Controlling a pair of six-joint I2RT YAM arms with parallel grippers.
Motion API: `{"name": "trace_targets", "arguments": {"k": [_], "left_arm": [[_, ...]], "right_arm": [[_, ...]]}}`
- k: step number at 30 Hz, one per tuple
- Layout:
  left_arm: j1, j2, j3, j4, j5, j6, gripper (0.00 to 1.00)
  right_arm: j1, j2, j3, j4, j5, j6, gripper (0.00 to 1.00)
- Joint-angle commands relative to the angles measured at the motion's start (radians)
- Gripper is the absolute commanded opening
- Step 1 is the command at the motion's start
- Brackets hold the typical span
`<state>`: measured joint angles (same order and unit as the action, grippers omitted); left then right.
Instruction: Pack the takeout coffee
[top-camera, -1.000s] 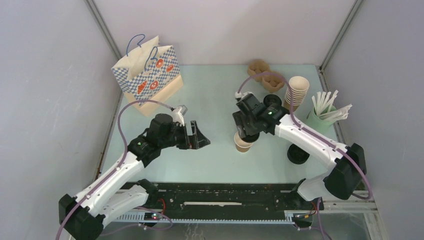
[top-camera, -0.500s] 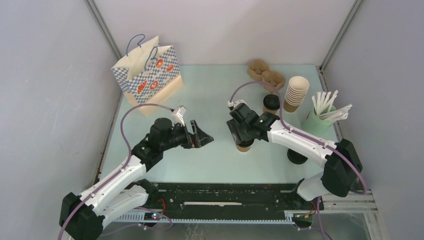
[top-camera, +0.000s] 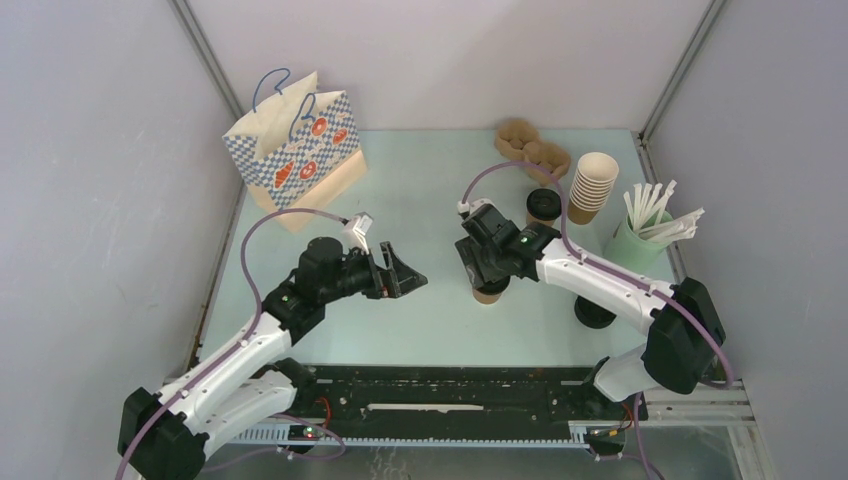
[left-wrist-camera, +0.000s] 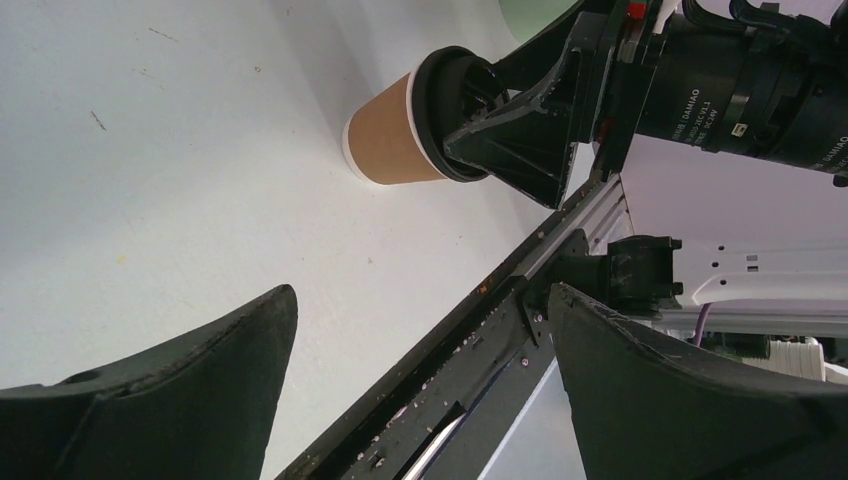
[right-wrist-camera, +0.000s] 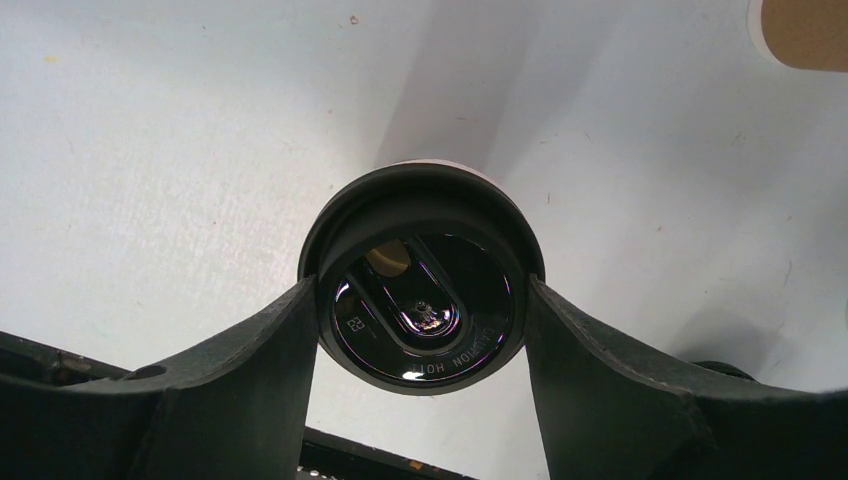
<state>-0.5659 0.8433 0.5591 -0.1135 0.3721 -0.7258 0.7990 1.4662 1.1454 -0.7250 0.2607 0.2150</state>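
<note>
One takeout coffee cup (top-camera: 488, 291) stands mid-table, brown kraft paper with a black lid. My right gripper (top-camera: 487, 272) is over it, its fingers shut against both sides of the lid (right-wrist-camera: 422, 290). The left wrist view shows this cup (left-wrist-camera: 390, 140) with the lid on its rim and the right fingers around the lid. The second lidded cup (top-camera: 542, 207) stands behind it, near the cup stack. My left gripper (top-camera: 405, 272) is open and empty, left of the first cup and pointing toward it; its jaws are wide apart in the left wrist view (left-wrist-camera: 420, 295).
A checkered paper bag (top-camera: 295, 145) stands at the back left. A brown cup carrier (top-camera: 532, 148), a stack of lidless cups (top-camera: 592, 185), a green holder of straws (top-camera: 650, 225) and loose black lids (top-camera: 594, 312) are on the right side.
My right gripper moved down onto the open cup with the lid, and the lid now covers the cup. The left gripper shifted slightly.
</note>
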Motion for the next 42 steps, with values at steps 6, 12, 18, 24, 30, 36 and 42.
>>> {"name": "trace_targets", "arguments": {"k": [6, 12, 18, 24, 30, 36, 42], "left_arm": [[0.006, -0.007, -0.004, 0.041, 0.034, 0.012, 1.0], [0.006, -0.015, -0.009, 0.038, 0.039, 0.014, 1.0], [0.006, -0.02, -0.014, 0.038, 0.041, 0.016, 1.0], [0.006, -0.017, -0.013, 0.039, 0.047, 0.023, 1.0], [0.006, 0.023, 0.005, 0.05, 0.047, 0.021, 1.0], [-0.01, 0.181, 0.061, 0.16, 0.078, -0.029, 1.0], [-0.068, 0.403, 0.128, 0.372, 0.07, -0.159, 0.88]], "right_arm": [[-0.024, -0.006, 0.028, -0.019, -0.015, 0.0, 0.63], [-0.043, 0.009, 0.028, 0.001, -0.022, -0.015, 0.64], [-0.057, 0.025, 0.028, 0.021, -0.046, -0.022, 0.65], [-0.066, 0.045, 0.028, 0.012, -0.061, -0.024, 0.73], [-0.082, -0.043, 0.053, -0.02, -0.119, 0.023, 0.93], [-0.192, -0.183, 0.05, -0.038, -0.289, 0.07, 0.99], [-0.494, -0.343, -0.178, 0.149, -0.711, 0.141, 0.88]]}}
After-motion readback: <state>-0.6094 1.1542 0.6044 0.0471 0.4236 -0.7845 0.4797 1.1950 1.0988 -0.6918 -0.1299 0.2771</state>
